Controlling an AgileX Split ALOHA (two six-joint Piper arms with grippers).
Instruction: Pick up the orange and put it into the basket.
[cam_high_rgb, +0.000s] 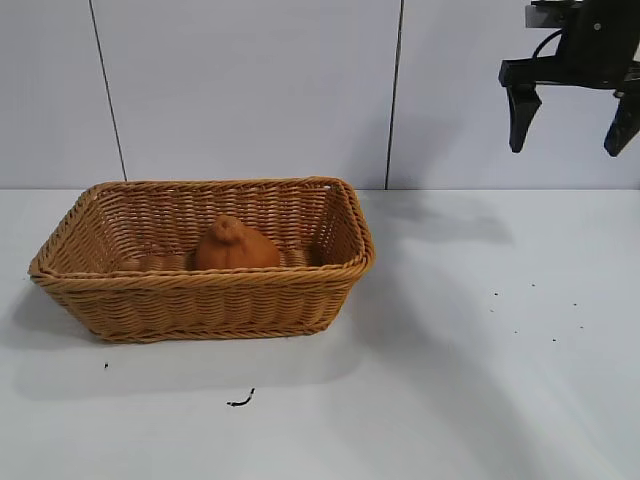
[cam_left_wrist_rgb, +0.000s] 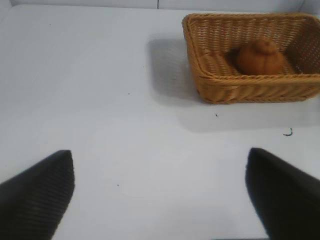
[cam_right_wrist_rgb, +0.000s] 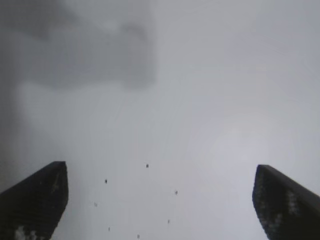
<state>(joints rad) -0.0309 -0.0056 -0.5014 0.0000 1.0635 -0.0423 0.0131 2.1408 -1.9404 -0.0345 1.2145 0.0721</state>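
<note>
Looks like a robot lab test cell, not a home. Bare white worktop (cam_high_rgb: 480, 400), plain pale panel wall (cam_high_rgb: 250, 90) with vertical seams behind it. Black robot pincer (cam_high_rgb: 568, 118) hangs top right, fingers wide apart. Only prop is a wicker basket (cam_high_rgb: 200, 300), well left of and below the pincer, orange (cam_high_rgb: 235, 247) inside.

A white table (cam_high_rgb: 480, 400) (lightly speckled with dark specks) meets a pale panelled wall (cam_high_rgb: 250, 90) behind.
</note>
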